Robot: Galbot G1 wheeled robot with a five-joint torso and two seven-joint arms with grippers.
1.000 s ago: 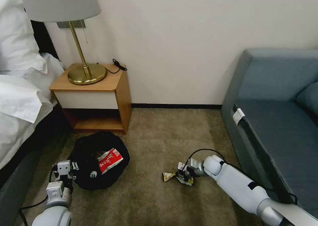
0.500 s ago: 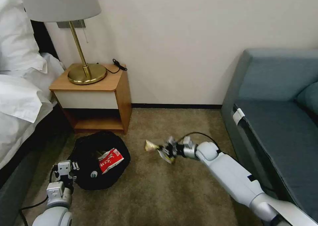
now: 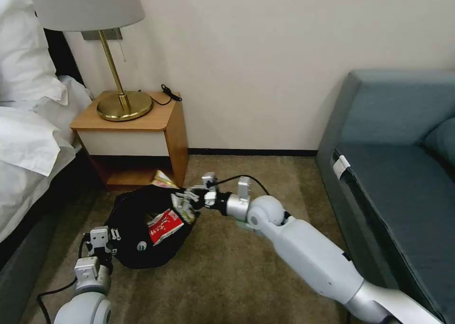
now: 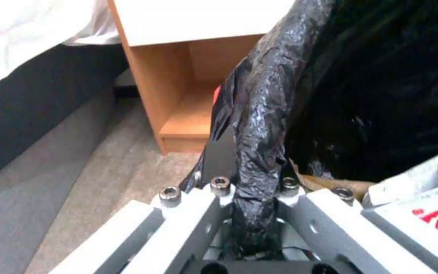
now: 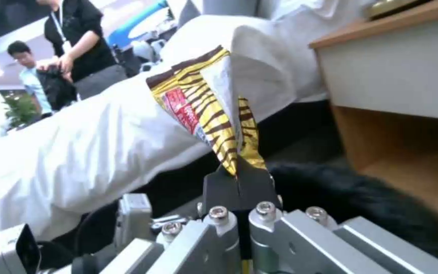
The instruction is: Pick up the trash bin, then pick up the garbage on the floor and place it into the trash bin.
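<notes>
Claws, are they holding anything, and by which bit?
Both are. The left claw pinches the bin's black bag at its rim. The right claw grips a striped yellow wrapper by its middle, over the bin.

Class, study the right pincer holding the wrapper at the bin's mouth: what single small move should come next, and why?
Probably open the right pincer to drop the striped wrapper. It is pinched shut on the wrapper right at the rim of the trash bin, which the left pincer holds by its black liner, tilted toward it. A red-and-white packet already lies inside.
</notes>
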